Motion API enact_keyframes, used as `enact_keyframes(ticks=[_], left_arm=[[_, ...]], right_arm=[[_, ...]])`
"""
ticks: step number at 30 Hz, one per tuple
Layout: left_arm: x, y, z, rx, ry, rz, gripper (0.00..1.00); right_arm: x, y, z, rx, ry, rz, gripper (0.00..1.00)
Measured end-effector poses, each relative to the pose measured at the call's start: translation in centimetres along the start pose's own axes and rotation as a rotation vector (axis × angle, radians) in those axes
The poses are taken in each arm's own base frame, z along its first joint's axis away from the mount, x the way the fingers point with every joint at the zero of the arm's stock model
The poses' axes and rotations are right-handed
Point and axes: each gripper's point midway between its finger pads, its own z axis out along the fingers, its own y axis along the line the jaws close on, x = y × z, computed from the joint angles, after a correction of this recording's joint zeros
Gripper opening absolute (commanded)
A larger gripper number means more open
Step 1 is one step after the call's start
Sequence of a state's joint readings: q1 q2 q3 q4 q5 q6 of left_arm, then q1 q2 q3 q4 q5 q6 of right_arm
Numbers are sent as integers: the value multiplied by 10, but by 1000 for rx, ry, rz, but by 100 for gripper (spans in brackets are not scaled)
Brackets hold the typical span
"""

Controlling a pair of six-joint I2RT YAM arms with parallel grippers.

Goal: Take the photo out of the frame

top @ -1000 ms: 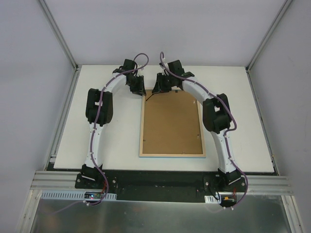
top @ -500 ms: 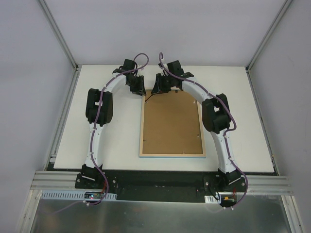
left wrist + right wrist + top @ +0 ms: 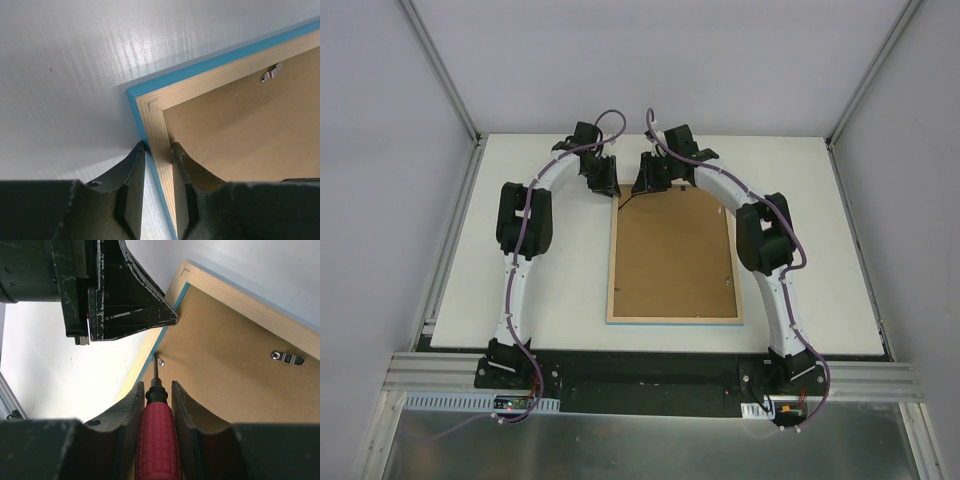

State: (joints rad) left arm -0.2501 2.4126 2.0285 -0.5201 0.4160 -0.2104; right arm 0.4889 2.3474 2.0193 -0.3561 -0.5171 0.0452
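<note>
One frame [image 3: 672, 319] lies face-down on the tabletop [image 3: 800, 220], centred between the two arms, with its long side running away from the bases. Blue front is against the tabletop, pale wood back edges are up. One brown backing board [image 3: 672, 250] sits inside the frame and fills the opening. The photo is not visible in any view, so I can't tell where it sits. Two claws, both at the far end of the frame. The left claw [image 3: 158, 146] is at the far-left corner, clamped across the frame's side rail: one finger outside on the blue edge, one inside against the wood over the board. The right claw [image 3: 157, 385] is just beside it, clenched on one red-handled screwdriver [image 3: 157, 440]. The shaft points down at the board, with its tip touching one small metal tab [image 3: 160, 360] right at the inner edge of the left rail. Hardware count on the board: the right wrist view shows that tab plus one two-hole hanger plate [image 3: 286, 358] near the far rail. The left wrist view shows one metal clip [image 3: 271, 74] at the far rail.
</note>
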Motion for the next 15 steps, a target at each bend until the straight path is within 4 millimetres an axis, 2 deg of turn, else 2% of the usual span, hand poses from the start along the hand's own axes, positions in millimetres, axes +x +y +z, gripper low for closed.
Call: enact_keyframes(ticks=[15], left_arm=[[0,1,0,-6,-1,0,9]], right_arm=[[3,1,0,-17,13,-70,1]])
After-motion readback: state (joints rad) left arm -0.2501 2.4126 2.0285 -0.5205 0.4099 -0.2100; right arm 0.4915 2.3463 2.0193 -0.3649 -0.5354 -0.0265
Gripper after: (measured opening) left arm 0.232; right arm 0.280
